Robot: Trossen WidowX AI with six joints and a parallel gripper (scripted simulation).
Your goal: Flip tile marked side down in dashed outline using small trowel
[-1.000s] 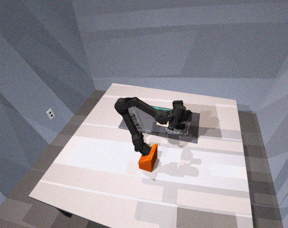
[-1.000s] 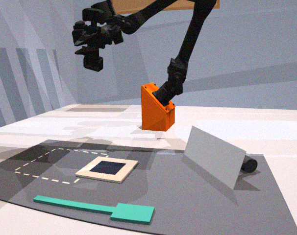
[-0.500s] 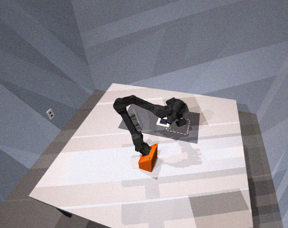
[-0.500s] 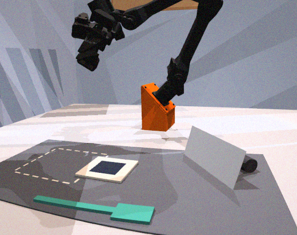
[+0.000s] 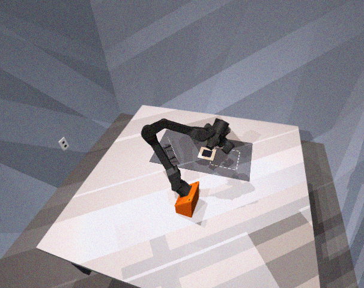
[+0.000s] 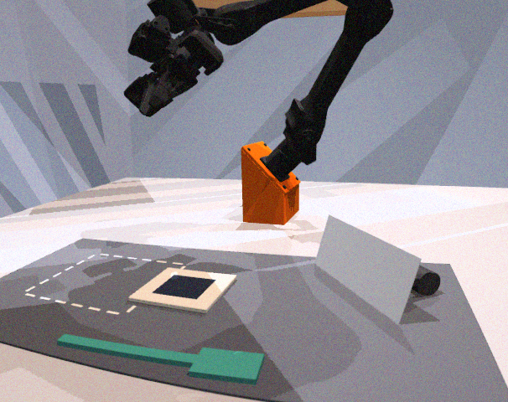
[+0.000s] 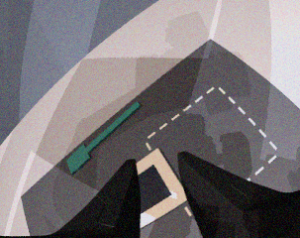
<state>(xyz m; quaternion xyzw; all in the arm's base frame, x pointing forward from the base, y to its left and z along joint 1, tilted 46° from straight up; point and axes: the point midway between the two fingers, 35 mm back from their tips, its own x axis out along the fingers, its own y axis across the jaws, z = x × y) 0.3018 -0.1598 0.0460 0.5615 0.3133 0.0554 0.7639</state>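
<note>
The teal trowel (image 6: 124,351) (image 7: 112,127) lies flat on the grey mat (image 6: 440,358) near its long edge; in the top view it is hidden by the arm. The cream tile (image 5: 206,153) (image 6: 184,286) (image 7: 154,185) lies flat with its dark marked square up. It covers part of one side of the dashed outline (image 6: 30,294) (image 7: 216,88) and lies mostly outside it. My gripper (image 5: 220,143) (image 6: 176,82) (image 7: 156,165) hangs high above the mat, its fingers partly apart with nothing between them. The tile shows between the fingertips in the wrist view, well below them.
A tilted grey plate (image 6: 366,268) stands on the mat on the far side of the tile from the outline. A dark cylinder (image 6: 427,283) is behind it. The orange arm base (image 5: 188,201) (image 6: 265,194) stands on the table beyond the mat.
</note>
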